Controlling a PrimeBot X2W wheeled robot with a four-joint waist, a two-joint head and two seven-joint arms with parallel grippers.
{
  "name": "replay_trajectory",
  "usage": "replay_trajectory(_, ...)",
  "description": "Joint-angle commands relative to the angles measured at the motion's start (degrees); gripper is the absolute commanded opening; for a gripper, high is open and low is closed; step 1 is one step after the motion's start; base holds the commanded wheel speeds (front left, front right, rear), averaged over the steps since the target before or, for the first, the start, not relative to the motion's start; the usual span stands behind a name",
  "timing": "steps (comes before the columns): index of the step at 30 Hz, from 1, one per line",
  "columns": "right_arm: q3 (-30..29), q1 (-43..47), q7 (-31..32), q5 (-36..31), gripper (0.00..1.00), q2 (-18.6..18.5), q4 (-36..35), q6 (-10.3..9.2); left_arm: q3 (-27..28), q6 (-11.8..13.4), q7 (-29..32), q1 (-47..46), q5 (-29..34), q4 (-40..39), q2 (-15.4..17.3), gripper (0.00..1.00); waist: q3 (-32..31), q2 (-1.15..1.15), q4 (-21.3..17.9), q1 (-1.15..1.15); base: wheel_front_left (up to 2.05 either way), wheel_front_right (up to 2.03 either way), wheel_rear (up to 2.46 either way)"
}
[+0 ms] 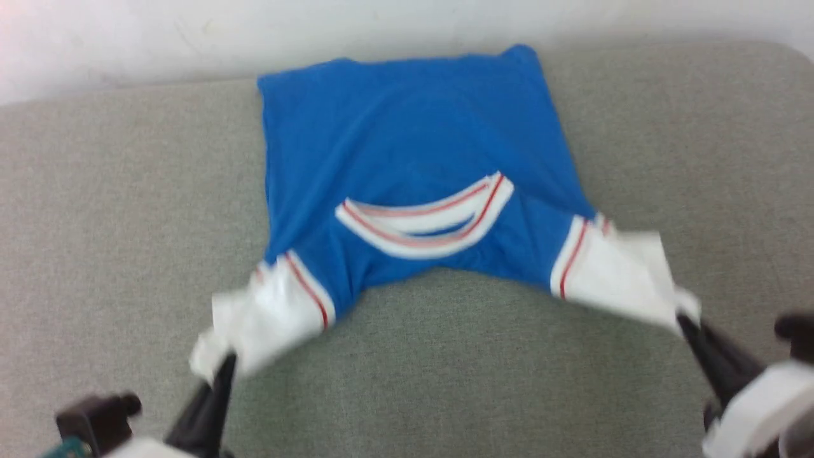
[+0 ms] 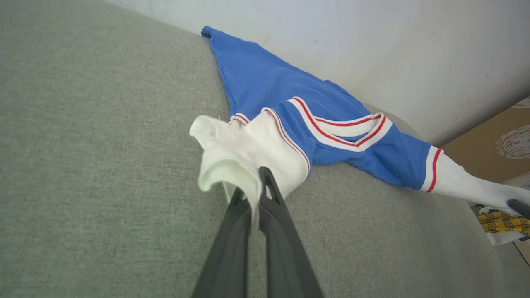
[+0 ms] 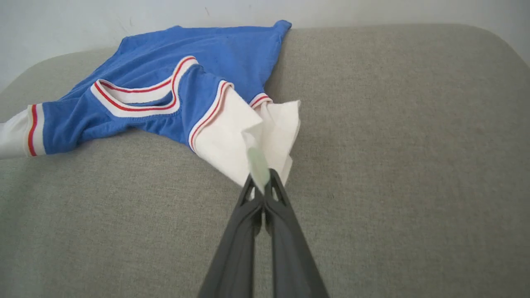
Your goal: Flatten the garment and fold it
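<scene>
The garment (image 1: 413, 140), a royal-blue jersey T-shirt with white sleeves and a red-and-white striped collar, lies on the grey padded table (image 1: 95, 222), its collar towards me and its hem by the far wall. My left gripper (image 1: 226, 362) is shut on the white left sleeve (image 2: 236, 161), which is bunched and lifted a little. My right gripper (image 1: 683, 321) is shut on the white right sleeve (image 3: 248, 136). Both sleeves are pulled outward and towards me, and the blue body (image 3: 207, 58) is creased around the collar. In the left wrist view my left gripper (image 2: 252, 194) pinches the cloth.
A pale wall (image 1: 191, 32) runs along the table's far edge. A brown cardboard box (image 2: 492, 145) and a yellow plaid cloth (image 2: 501, 221) sit beyond the table's rounded right end. Bare grey padding (image 3: 414, 165) lies on both sides of the shirt and near me.
</scene>
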Motion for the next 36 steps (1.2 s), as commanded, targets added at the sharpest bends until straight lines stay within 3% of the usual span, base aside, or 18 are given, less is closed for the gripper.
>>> replay_trajectory(1,-0.91,2.88,0.19,0.51,0.0,0.72,0.11,-0.05,-0.24,0.18,1.05,2.37,-0.55,0.25,0.17,0.0,-1.25,0.0,-0.59,0.01,0.0,0.0,0.0)
replay_trajectory(11,-2.25,15.0,2.01,1.26,0.0,2.44,4.11,-0.05,-2.47,1.78,8.01,10.78,-2.08,2.36,1.99,0.0,-2.9,0.0,-1.25,0.01,0.0,0.0,0.0)
replay_trajectory(22,-3.6,17.96,5.75,1.92,0.01,1.98,4.86,-0.05,-1.63,3.51,10.33,12.82,-2.42,1.41,3.57,0.0,-3.71,0.0,-1.34,0.01,0.0,0.0,0.0)
replay_trajectory(23,-4.01,17.6,5.49,1.6,0.25,2.16,4.74,-0.05,-1.5,3.59,10.11,12.64,-2.23,1.07,3.65,0.0,-3.82,0.0,-1.32,0.01,0.0,0.0,0.0)
replay_trajectory(24,-4.54,17.04,5.06,1.19,0.81,2.43,4.68,-0.05,-1.41,3.64,9.84,12.37,-1.98,0.7,3.72,0.0,-3.93,0.0,-1.3,0.01,0.0,0.0,0.0)
replay_trajectory(25,-4.67,16.45,4.87,0.9,1.0,2.5,4.53,-0.05,-1.33,3.69,9.57,12.07,-1.87,0.33,3.66,0.0,-4.05,0.0,-1.26,0.01,0.0,0.0,0.0)
replay_trajectory(30,-5.57,10.13,3.99,1.64,1.0,1.21,-1.07,-0.05,-1.33,3.7,8.59,10.77,-1.45,-1.92,3.42,0.0,-3.82,0.0,-1.1,0.01,0.0,0.0,0.0)
replay_trajectory(36,-8.8,-8.64,3.84,1.81,1.0,-1.42,-10.25,-0.05,-2.34,3.83,8.5,8.16,-0.42,-4.46,3.21,0.0,-0.49,0.0,0.05,0.01,0.0,0.0,0.0)
